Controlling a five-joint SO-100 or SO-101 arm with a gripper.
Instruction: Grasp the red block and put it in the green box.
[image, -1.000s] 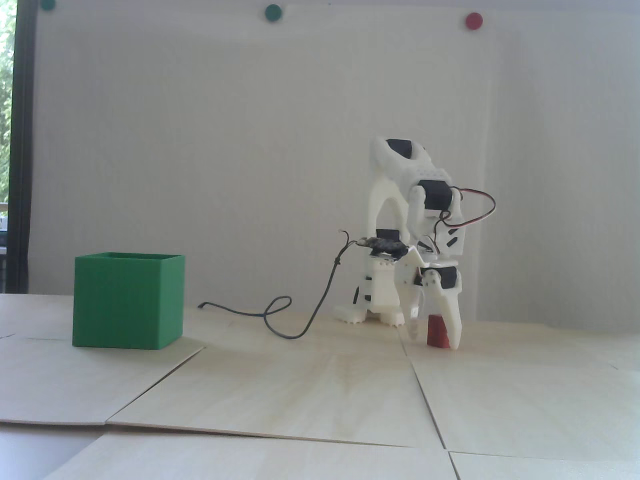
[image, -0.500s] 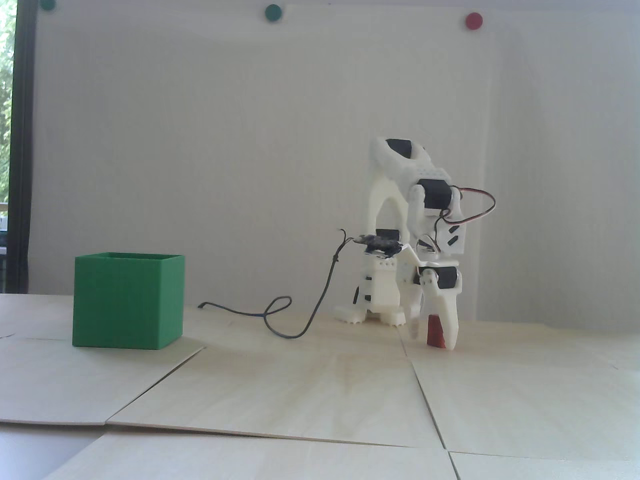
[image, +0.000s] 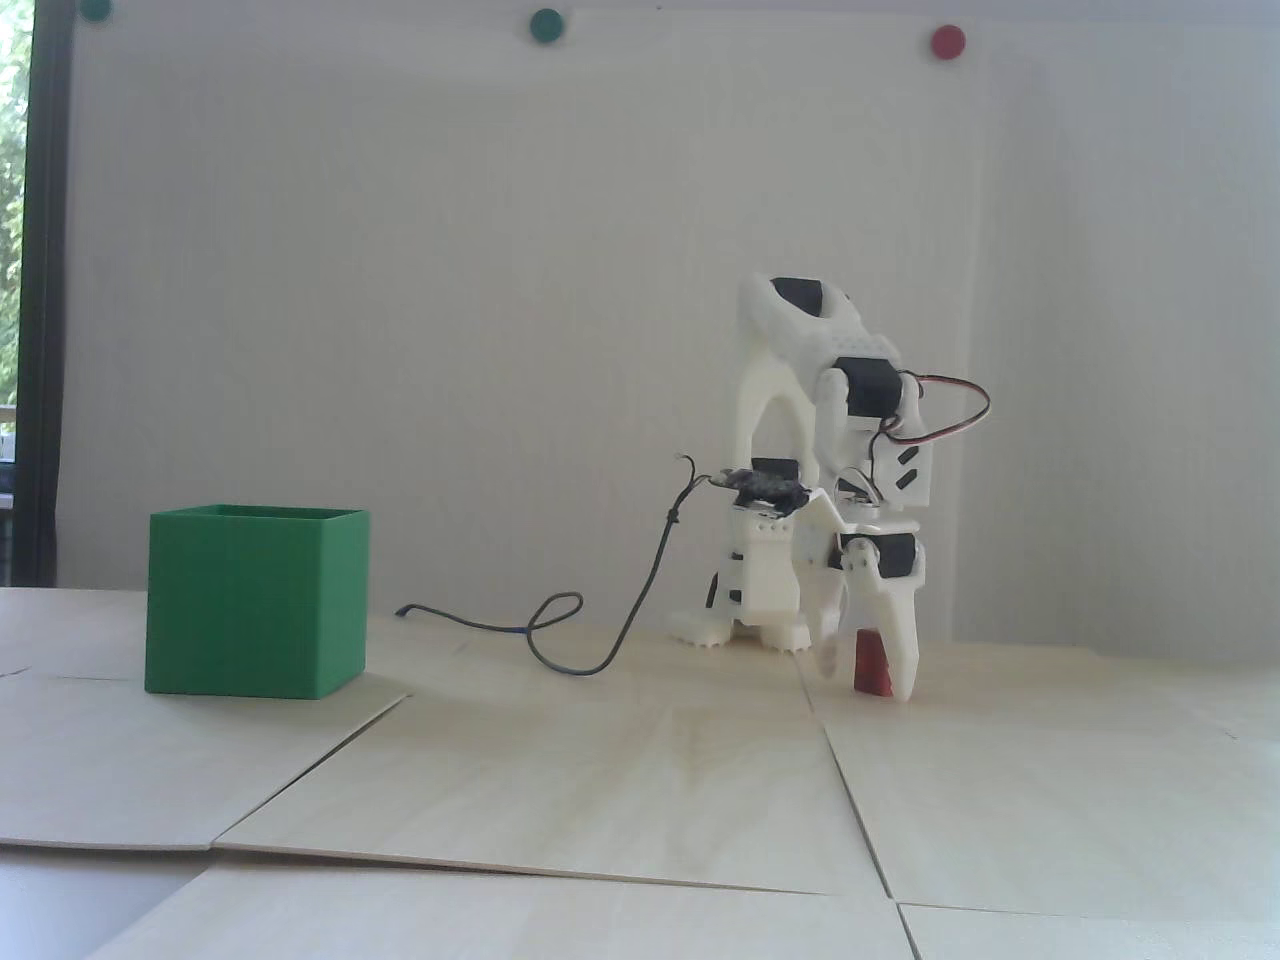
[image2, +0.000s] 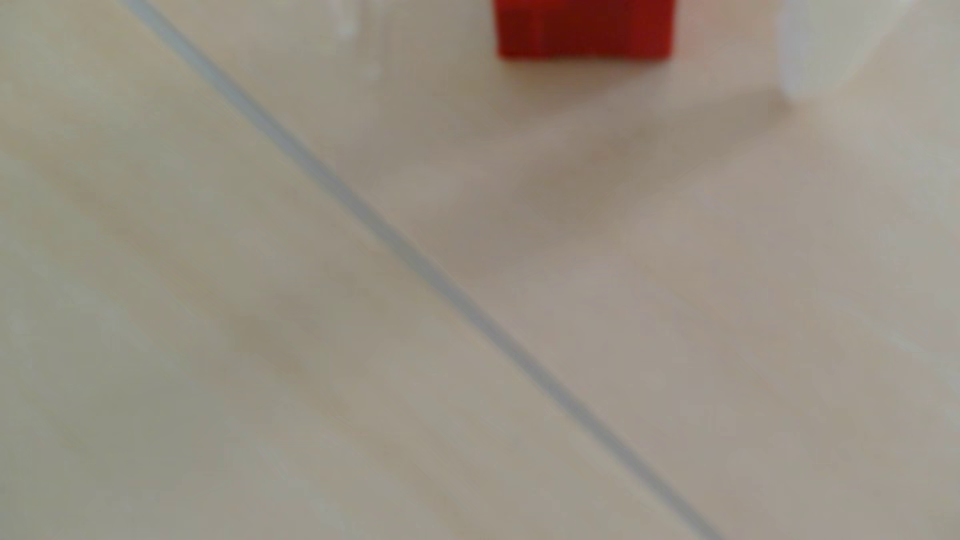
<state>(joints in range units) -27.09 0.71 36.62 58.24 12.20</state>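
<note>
The red block (image: 868, 660) stands on the wooden table in front of the arm's base, at the right of the fixed view. My white gripper (image: 865, 685) points down over it, tips near the table, one finger on each side. The wrist view is blurred: the red block (image2: 584, 28) sits at the top edge with bare table on both sides, and my gripper (image2: 586, 80) is open, touching neither face. The large green box (image: 256, 600) stands far to the left in the fixed view, top open, with nothing visible inside from this angle.
A dark cable (image: 600, 640) loops across the table between the arm's base and the green box. The table is made of pale wooden panels with seams (image2: 415, 259). Round coloured dots (image: 947, 41) mark the back wall.
The fingers have drawn slightly closer round the red block, the right one shifting left. The block and the green box have not moved.
</note>
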